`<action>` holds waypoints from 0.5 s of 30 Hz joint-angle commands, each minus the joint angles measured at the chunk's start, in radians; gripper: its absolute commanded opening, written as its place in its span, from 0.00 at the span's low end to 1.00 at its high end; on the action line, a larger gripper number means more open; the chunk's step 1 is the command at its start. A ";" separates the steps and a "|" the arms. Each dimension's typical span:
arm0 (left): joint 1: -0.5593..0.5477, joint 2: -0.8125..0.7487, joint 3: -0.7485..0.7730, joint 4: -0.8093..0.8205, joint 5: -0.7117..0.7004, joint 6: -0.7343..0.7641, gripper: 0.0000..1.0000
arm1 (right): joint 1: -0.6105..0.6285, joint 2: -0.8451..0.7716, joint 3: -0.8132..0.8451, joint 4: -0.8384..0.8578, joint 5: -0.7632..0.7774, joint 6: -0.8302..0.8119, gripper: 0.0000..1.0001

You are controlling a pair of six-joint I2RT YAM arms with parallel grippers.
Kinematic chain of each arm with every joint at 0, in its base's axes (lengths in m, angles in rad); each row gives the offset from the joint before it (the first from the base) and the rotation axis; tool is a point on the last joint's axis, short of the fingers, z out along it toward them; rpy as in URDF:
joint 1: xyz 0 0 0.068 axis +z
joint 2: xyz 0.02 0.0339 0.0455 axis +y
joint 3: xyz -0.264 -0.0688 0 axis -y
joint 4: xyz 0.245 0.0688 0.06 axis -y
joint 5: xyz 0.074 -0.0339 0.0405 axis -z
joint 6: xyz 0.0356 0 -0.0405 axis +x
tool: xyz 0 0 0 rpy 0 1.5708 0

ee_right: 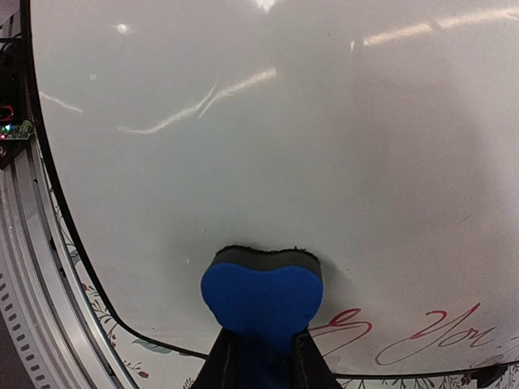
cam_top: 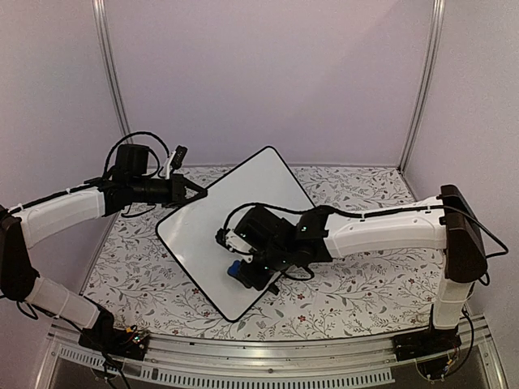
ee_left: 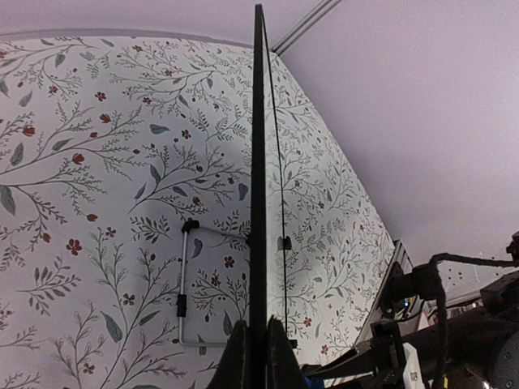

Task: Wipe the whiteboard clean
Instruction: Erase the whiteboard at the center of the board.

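Whiteboard (cam_top: 243,182) sits cornerwise on the floral counter (cam_top: 365,284), between the two arms, and most of its face is bare white. The left gripper (cam_top: 197,193) is pressed together on the thin black rim partway along the board's upper-left edge; its wrist view shows the board edge-on. The right gripper (ee_right: 261,356) reaches over the board's near part, pinching a blue eraser (ee_right: 261,296) whose dark felt face meets the white surface. Red cursive writing (ee_right: 430,328) runs just beside the eraser, along the rim.
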 commanded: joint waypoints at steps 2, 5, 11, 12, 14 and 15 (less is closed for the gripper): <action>0.005 0.017 -0.007 -0.025 -0.054 0.019 0.00 | 0.009 -0.009 -0.066 -0.043 -0.009 0.030 0.08; 0.004 0.018 -0.007 -0.025 -0.057 0.019 0.00 | 0.017 -0.009 -0.082 -0.054 0.005 0.034 0.08; 0.005 0.018 -0.007 -0.025 -0.054 0.019 0.00 | 0.025 -0.023 -0.122 -0.059 0.016 0.050 0.08; 0.004 0.018 -0.007 -0.024 -0.054 0.018 0.00 | 0.025 -0.026 -0.130 -0.060 0.015 0.051 0.08; 0.004 0.018 -0.007 -0.024 -0.054 0.020 0.00 | 0.025 -0.036 -0.141 -0.060 0.015 0.057 0.08; 0.004 0.018 -0.007 -0.024 -0.054 0.019 0.00 | 0.025 -0.040 -0.146 -0.062 0.015 0.060 0.08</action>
